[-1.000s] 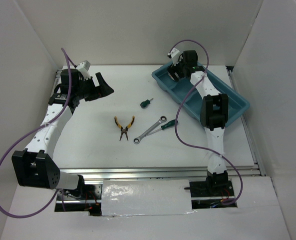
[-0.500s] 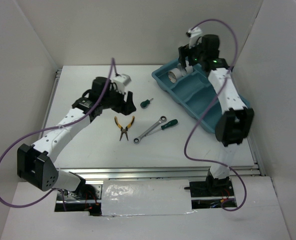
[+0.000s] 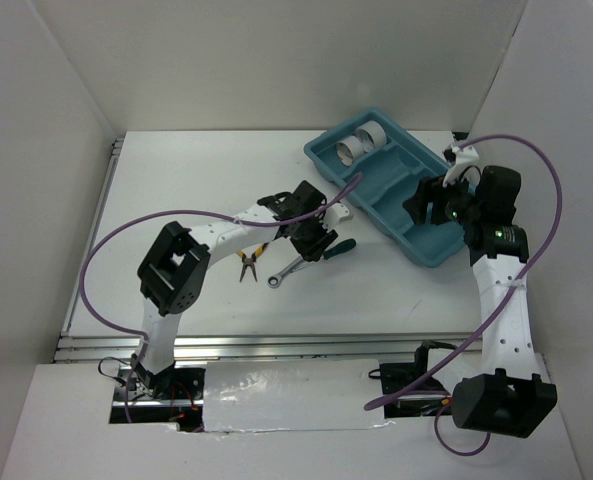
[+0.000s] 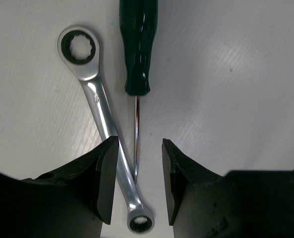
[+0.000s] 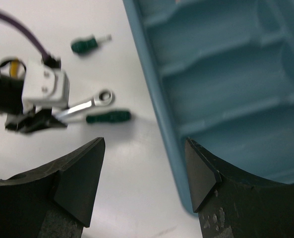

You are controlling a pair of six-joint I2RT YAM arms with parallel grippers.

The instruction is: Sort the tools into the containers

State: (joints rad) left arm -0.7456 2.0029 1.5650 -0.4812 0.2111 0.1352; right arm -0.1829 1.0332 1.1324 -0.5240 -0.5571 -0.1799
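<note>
Fingers (image 4: 104, 183) of the left gripper (image 4: 139, 166) stand partly apart, low over the middle of the tabletop (image 3: 176, 190), and pinch nothing. Between them run the near end of the wrench (image 4: 99, 106) and the thin tip of a screwdriver (image 4: 137, 44). The wrench's shaft passes right along the inner edge of one finger, and I cannot tell whether they touch. The other finger is clear of both tools. Both tools lie flat and almost parallel, with the screwdriver's tip meeting the wrench's shaft and its green handle pointing toward the right edge. Just left of the wrench lie the pliers (image 3: 247, 264), nose toward the near edge, their yellow handles partly hidden under the left arm (image 3: 246, 220). Farther right, the right gripper (image 5: 146, 166) hovers with its fingers (image 5: 80, 183) spread wide and holding nothing. They straddle the left rim of the tray (image 5: 156, 106), bare tabletop under one finger and a compartment under the other. Beyond the wrench, a second screwdriver (image 5: 87, 45) lies alone on the tabletop, seen only from the right wrist. The tray sits slantwise in the far right corner, and in its far-end compartment a tape roll (image 3: 353, 151) and another roll (image 3: 372, 134) sit side by side
</note>
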